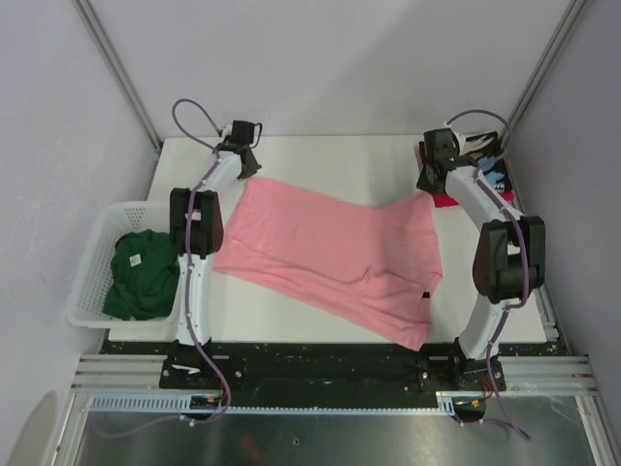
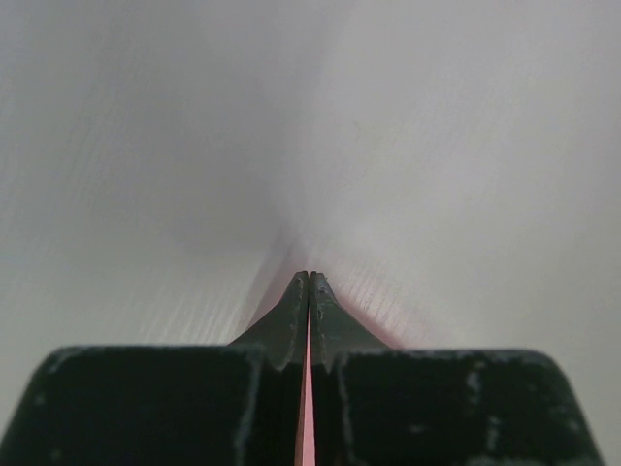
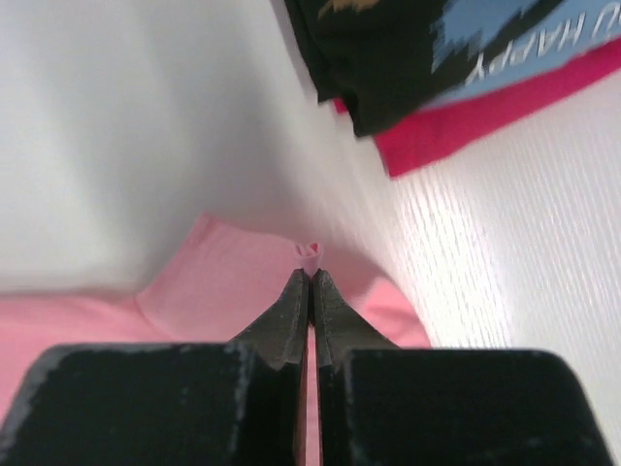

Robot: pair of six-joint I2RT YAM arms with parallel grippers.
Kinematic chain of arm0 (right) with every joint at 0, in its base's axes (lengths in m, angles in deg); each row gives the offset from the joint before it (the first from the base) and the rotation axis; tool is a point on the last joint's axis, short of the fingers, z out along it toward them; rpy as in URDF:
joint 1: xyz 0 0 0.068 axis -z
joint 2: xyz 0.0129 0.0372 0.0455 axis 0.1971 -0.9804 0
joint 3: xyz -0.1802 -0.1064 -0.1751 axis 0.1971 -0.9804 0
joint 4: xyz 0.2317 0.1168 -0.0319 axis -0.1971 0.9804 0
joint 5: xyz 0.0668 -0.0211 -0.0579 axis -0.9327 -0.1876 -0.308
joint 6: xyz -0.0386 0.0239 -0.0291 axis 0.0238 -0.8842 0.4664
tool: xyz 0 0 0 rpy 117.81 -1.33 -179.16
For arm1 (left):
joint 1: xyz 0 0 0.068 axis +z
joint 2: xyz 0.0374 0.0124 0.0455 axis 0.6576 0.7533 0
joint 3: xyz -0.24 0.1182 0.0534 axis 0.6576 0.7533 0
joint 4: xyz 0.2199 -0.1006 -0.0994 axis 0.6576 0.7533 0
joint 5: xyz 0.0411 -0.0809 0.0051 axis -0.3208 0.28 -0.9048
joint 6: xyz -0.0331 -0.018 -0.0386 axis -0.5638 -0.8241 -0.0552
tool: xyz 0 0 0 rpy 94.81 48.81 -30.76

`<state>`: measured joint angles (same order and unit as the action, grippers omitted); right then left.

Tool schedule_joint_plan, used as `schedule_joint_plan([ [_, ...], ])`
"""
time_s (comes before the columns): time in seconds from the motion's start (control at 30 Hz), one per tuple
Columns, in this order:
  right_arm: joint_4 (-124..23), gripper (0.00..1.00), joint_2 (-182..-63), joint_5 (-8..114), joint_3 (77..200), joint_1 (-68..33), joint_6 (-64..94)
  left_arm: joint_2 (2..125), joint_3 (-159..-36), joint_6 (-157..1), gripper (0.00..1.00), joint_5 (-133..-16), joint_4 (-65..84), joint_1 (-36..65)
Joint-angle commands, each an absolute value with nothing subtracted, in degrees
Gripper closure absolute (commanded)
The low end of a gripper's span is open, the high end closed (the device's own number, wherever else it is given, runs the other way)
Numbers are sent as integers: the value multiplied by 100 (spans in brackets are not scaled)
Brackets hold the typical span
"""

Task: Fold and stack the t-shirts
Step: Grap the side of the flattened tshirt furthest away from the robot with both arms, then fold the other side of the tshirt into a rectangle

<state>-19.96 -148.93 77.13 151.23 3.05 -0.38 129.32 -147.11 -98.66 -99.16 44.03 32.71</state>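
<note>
White worktop (image 1: 330,160), top view: pink t-shirt (image 1: 320,248) lying spread between arms, left hand (image 1: 245,171) pinching far-left corner, right hand (image 1: 428,186) pinching far-right corner. Left wrist: fingers pressing on pink sliver. Right wrist: fingers clamping pink fold; black t-shirt (image 3: 388,58) lying on red t-shirt (image 3: 466,131) beyond.

White capitals reading "U HAPPY", the first word cut off, run upside down along a blue streak (image 3: 514,34) on the black tee (image 3: 388,73) in the right wrist view. A white tag (image 1: 136,259) on the green tee (image 1: 146,283) is too small to read.
</note>
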Motion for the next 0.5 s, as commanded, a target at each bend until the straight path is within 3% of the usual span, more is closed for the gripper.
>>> schedule_joint_plan([
  [0.0, -1747, 100, -13986, 7673, 14530, 42, -255, 12417, -14668, -9654, 100, -9837, 4299, 3359],
  [0.47, -1419, 100, -11796, 7226, 12320, -1112, -1227, 11408, -12962, -9803, 100, -9557, 3740, 3467],
])
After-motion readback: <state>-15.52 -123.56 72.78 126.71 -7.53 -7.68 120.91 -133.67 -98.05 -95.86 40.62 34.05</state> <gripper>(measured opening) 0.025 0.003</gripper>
